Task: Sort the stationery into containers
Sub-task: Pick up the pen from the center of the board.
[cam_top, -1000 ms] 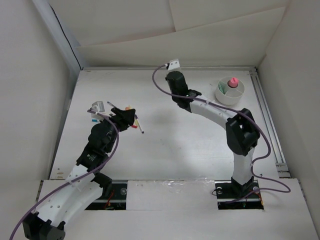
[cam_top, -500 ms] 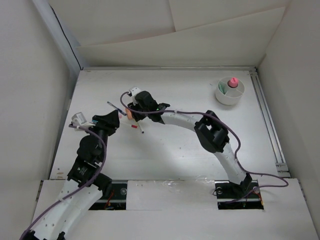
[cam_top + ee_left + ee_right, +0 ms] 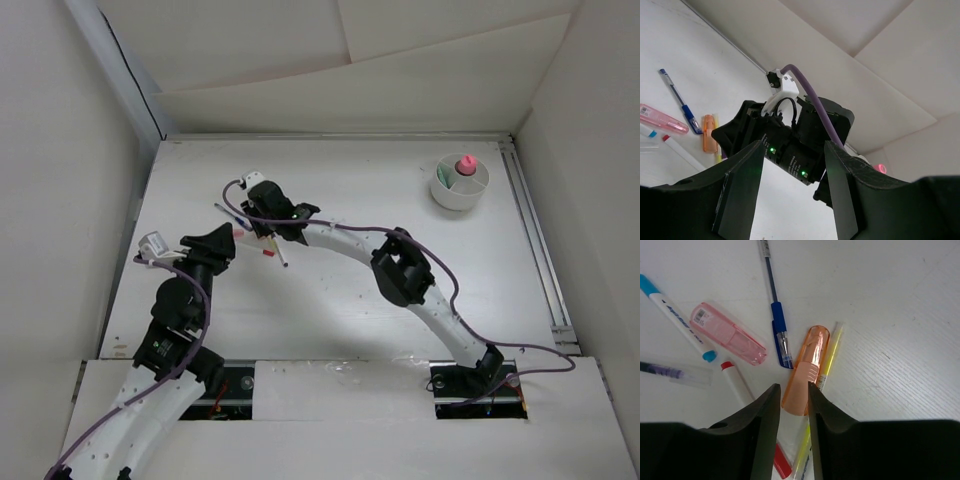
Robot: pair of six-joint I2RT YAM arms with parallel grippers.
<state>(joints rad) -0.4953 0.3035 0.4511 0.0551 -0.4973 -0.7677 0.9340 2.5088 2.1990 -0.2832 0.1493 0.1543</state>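
Several pieces of stationery lie in a loose pile left of the table's middle. In the right wrist view they are an orange piece, a thin yellow pen, a blue pen, a pink clear case and a white red-tipped marker. My right gripper is low over the pile and open. Its jaws narrowly straddle the orange piece's near end, with a sliver of gap on the left. My left gripper is open and empty just left of the pile. The white divided container at the far right holds a pink-capped tube.
The right arm stretches across the table's middle from its base at the near right. The right wrist fills the left wrist view just past the left fingers. A white wall borders the table on the left, and a rail runs along the right edge.
The right arm swung from the back middle over to the pile at the left; its jaws opened, then narrowed around the orange piece. The left arm drew back leftward.
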